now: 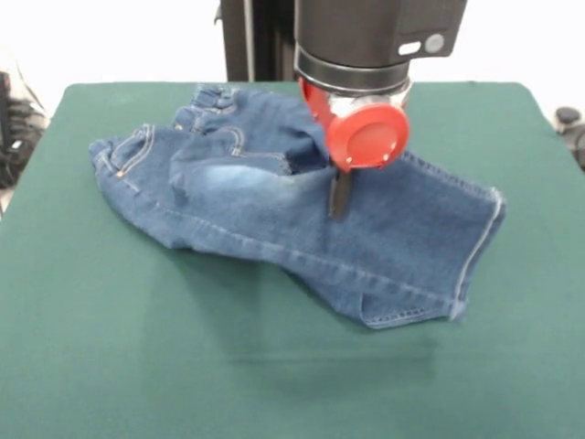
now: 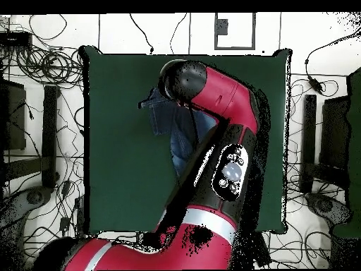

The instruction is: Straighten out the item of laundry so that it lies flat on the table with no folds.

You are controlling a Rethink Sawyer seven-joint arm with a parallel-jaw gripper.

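The blue denim jeans [image 1: 274, 197] lie crumpled on the green table [image 1: 137, 347], in its far middle part. The waistband end is bunched and folded over at the far left. One leg runs to the right and ends in a hem near the front right. A flap of denim is folded back just left of the gripper. My gripper [image 1: 340, 210], under a red round cap, points down and hovers above the denim near the middle of the jeans. In the overhead view the red arm covers the gripper and most of the jeans [image 2: 182, 137]; only a blue strip shows on the table [image 2: 113, 141].
The robot's black pedestal [image 1: 251, 41] stands behind the table's far edge. Cables and dark equipment [image 2: 42, 67] lie on the floor around the table. A black object [image 1: 569, 119] sits off the table's right edge.
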